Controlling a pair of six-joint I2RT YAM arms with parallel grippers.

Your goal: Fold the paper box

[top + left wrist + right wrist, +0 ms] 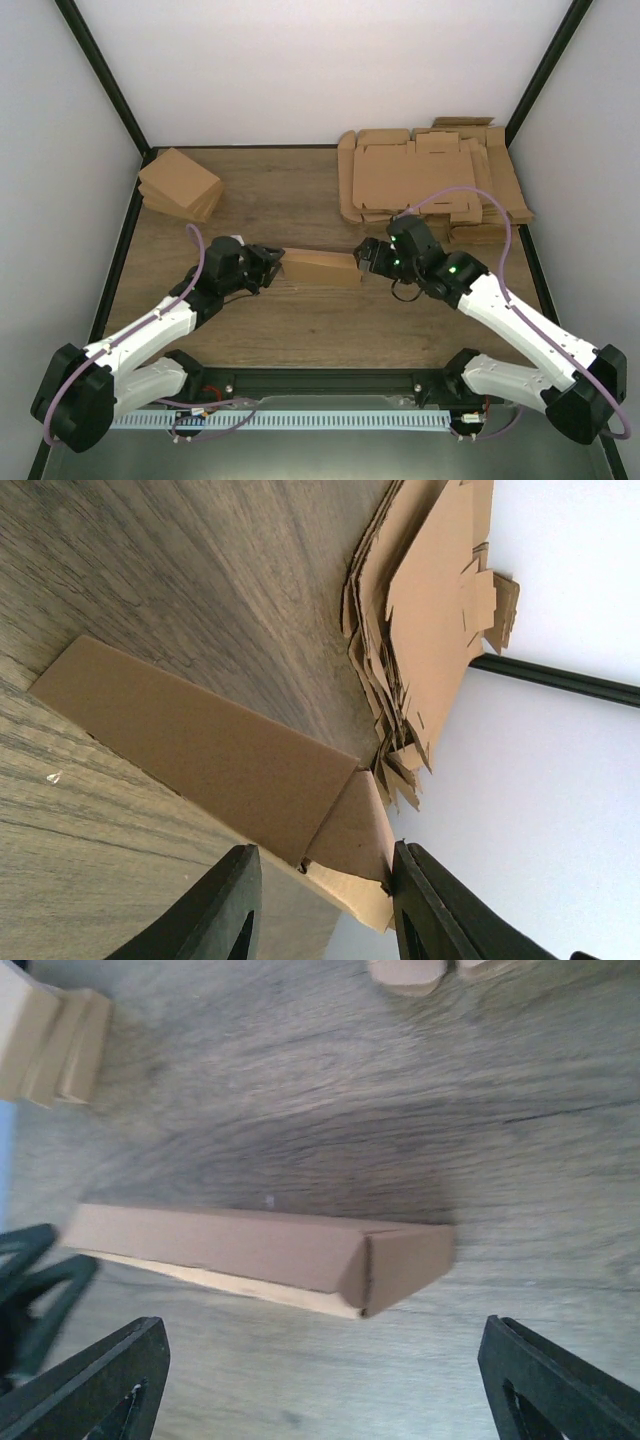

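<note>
The paper box (322,267) lies partly folded on the wooden table (300,330) between the two grippers, long axis left to right. My left gripper (272,262) is at its left end. In the left wrist view the gripper (325,905) is open, the box's (200,740) end flap sits between the fingers, and one finger (435,905) touches the flap. My right gripper (362,255) is at the right end. In the right wrist view it (325,1380) is wide open and empty, a little short of the box (230,1245).
A thick pile of flat tabbed cardboard sheets (430,175) lies at the back right, also in the left wrist view (430,610). A pile of small folded boxes (180,185) sits at the back left, also in the right wrist view (50,1040). Black frame posts border the table.
</note>
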